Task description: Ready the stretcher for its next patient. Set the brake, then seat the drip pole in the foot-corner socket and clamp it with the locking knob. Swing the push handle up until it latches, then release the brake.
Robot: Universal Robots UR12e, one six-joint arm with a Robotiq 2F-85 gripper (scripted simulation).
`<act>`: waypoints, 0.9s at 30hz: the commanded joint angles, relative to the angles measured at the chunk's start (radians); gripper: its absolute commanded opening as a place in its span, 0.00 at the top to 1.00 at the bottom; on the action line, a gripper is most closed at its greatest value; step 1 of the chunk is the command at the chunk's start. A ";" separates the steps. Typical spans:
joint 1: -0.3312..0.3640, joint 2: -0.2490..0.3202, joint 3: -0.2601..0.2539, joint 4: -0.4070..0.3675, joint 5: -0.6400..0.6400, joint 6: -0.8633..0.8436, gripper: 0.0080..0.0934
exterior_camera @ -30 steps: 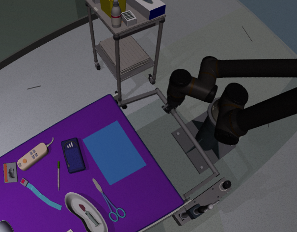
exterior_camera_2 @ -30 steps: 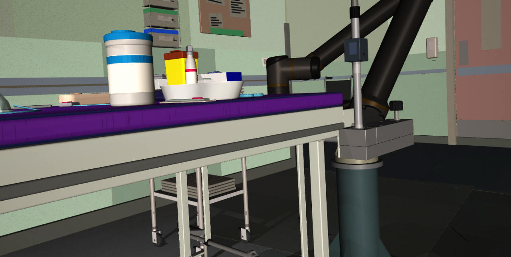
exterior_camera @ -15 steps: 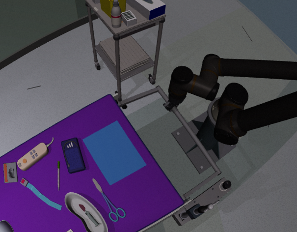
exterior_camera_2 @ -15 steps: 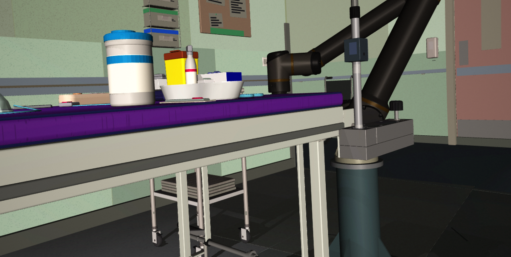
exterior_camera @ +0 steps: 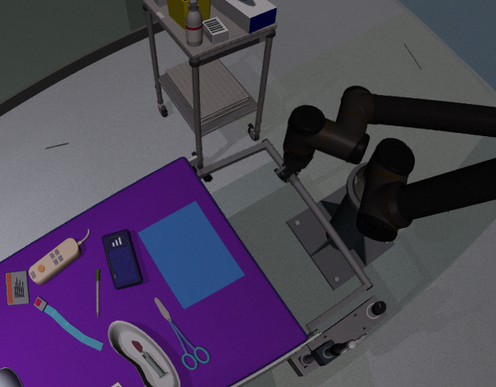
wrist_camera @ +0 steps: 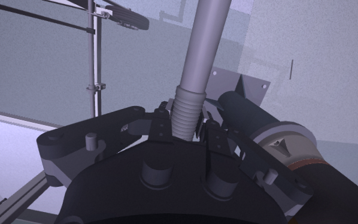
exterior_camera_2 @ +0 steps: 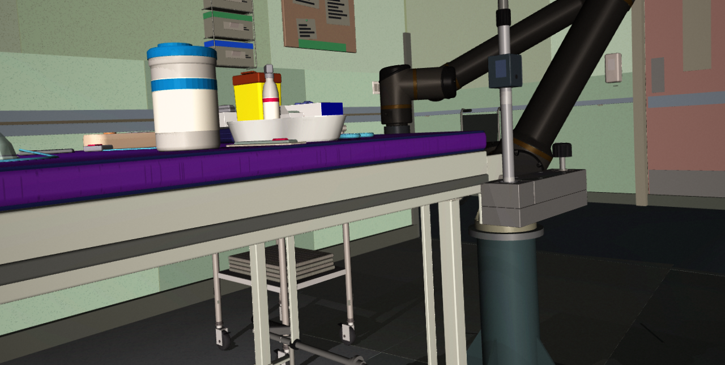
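My gripper is clamped around the push handle near its far corner, on the ribbed grip sleeve. The handle is a grey U-shaped bar at the foot end of the stretcher. It juts out beyond the purple mattress. The drip pole stands upright in the foot-corner socket block. The black locking knob sits on that block. From the second side camera the mattress hides my gripper.
A steel trolley with supplies stands just past the handle's far corner. My arm base stands just beyond the handle bar. On the mattress lie a blue sheet, scissors, a kidney dish and a remote.
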 commanded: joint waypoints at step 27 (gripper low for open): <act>-0.007 -0.055 -0.058 0.113 -0.001 -0.007 1.00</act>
